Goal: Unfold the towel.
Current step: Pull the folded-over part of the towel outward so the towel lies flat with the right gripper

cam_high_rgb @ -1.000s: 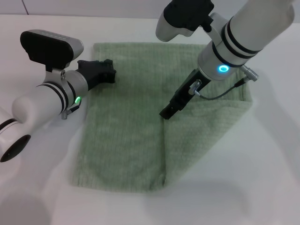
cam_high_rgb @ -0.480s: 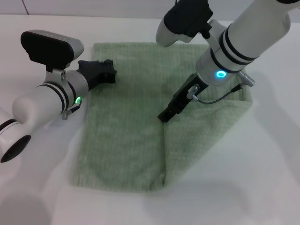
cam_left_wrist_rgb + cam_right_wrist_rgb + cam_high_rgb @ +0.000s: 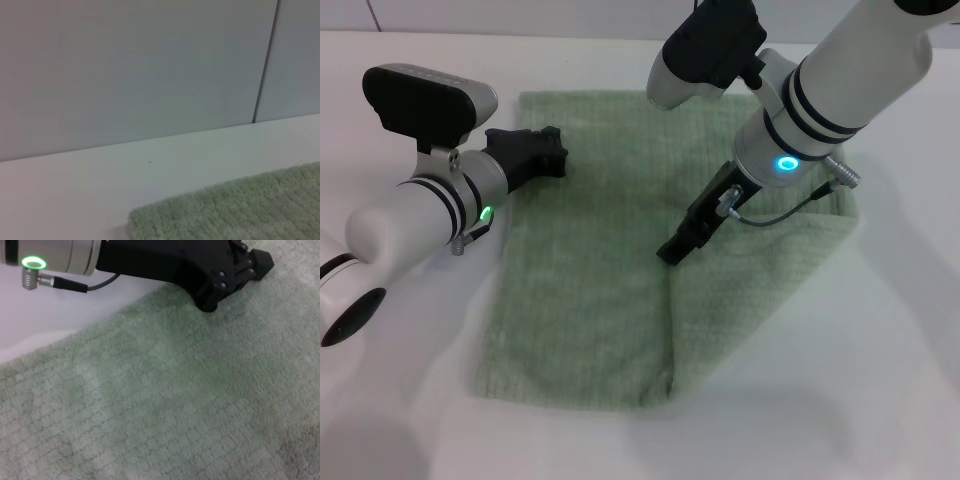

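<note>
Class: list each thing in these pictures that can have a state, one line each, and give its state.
Towel: flat on the table, its right part still folded over.
Right claw: tip down at the fold's edge, near the towel's middle.
Left claw: low over the towel's far left edge.

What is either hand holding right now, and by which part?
It cannot be told for the right hand: its tip is down at the folded edge of the towel, grip unclear. The left hand rests at the towel's left edge, with no visible hold.

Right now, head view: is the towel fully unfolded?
No. The towel still has a folded flap along its right side, its edge running by the right gripper.
</note>
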Controlling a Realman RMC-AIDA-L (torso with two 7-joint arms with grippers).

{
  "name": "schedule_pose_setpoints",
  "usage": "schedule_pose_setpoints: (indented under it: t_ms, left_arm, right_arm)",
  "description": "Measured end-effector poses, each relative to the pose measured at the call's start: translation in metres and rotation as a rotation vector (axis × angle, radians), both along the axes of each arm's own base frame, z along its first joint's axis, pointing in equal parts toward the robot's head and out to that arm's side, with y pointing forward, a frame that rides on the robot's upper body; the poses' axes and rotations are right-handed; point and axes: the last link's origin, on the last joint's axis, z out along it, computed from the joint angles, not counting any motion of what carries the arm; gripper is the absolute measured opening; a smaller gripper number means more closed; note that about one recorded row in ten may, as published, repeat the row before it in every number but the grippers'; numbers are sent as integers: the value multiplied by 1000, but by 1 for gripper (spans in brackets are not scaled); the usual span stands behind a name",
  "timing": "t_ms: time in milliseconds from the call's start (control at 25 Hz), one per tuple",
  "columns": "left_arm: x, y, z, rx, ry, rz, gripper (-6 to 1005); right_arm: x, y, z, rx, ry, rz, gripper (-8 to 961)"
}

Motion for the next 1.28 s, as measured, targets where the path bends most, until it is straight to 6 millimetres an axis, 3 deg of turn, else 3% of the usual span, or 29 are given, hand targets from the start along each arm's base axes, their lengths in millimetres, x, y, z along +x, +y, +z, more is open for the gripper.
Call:
schedule_pose_setpoints:
  t_ms: [280, 480, 1280]
  left_arm:
    - [0, 1, 1, 5, -4, 2, 11]
    - [0, 1, 1, 6, -5, 0, 11]
    - [-1, 1, 3, 8, -3, 2, 12]
  right_arm:
    - [3, 1, -2, -8, -28, -16, 669]
    - [2, 2, -2, -7, -30, -15, 443]
    - [-8, -5, -4, -53, -46, 46, 33]
